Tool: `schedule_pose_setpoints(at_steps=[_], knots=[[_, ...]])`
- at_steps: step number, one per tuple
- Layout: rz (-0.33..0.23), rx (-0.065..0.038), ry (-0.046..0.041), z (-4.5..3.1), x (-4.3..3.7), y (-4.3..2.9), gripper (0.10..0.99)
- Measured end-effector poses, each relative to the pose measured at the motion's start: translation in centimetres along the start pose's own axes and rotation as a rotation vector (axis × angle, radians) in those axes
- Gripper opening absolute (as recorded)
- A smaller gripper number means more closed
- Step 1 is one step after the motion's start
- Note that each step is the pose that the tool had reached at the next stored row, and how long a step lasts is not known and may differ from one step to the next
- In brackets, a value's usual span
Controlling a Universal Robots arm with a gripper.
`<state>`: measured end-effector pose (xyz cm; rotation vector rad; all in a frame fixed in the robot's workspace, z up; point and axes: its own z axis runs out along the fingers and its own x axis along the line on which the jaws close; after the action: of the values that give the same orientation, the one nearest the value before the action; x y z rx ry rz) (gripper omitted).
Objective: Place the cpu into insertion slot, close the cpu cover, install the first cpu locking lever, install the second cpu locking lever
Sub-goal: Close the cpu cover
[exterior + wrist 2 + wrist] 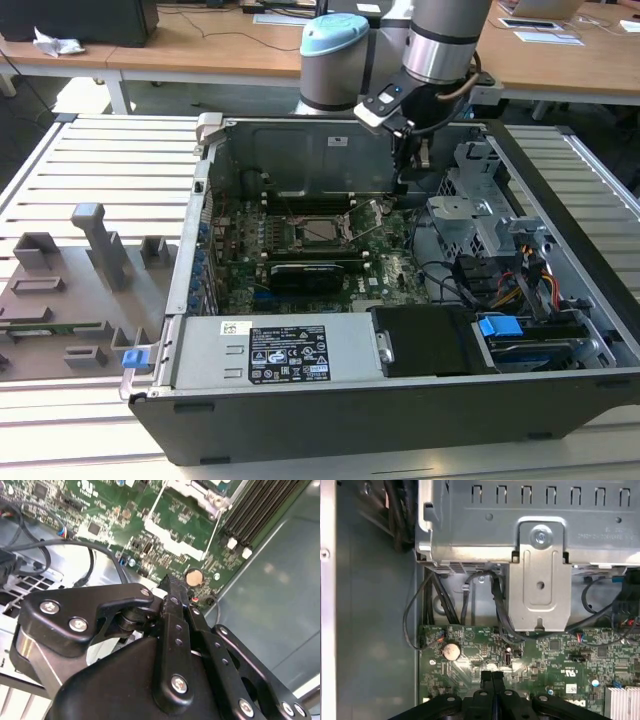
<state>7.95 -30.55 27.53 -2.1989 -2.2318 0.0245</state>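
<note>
While fingers (487,681) pressed together with nothing between, gripper (492,674) hovers above motherboard (555,655); coin cell (451,651) near fingertips, not touching.

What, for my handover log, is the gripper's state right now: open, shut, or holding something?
Gripper: shut, with nothing held, just above the motherboard.

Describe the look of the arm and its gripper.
The arm is a silver-grey tube with black bands and a pale blue round joint cap; a dark cable loops at its wrist. The gripper is matte black, built of flat linked bars held by silver screws.
</note>
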Motion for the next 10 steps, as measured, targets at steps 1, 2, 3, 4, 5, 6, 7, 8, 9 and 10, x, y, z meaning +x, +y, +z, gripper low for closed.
schedule_pose_setpoints(at_steps=[1, 2, 3, 4, 5, 6, 7, 8, 9, 10], knots=[[0.0, 0.0, -0.0015, 0.14, 0.07, 0.3, 0.106], [0.0, 0.001, -0.002, 0.28, 0.08, 0.38, 0.106], [-0.001, 0.001, -0.0023, 0.43, 0.08, 0.43, 0.106], [-0.001, 0.002, -0.0026, 0.71, 0.08, 0.52, 0.106], [-0.001, 0.003, -0.0025, 0.93, 0.08, 0.58, 0.106], [-0.001, 0.003, -0.0025, 1.08, 0.08, 0.61, 0.106], [-0.001, 0.004, -0.0024, 1.34, 0.08, 0.62, 0.106], [-0.002, 0.004, -0.0025, 1.52, 0.08, 0.63, 0.106], [-0.002, 0.004, -0.0025, 1.68, 0.08, 0.63, 0.106], [-0.002, 0.005, -0.0024, 1.97, 0.09, 0.63, 0.106]])
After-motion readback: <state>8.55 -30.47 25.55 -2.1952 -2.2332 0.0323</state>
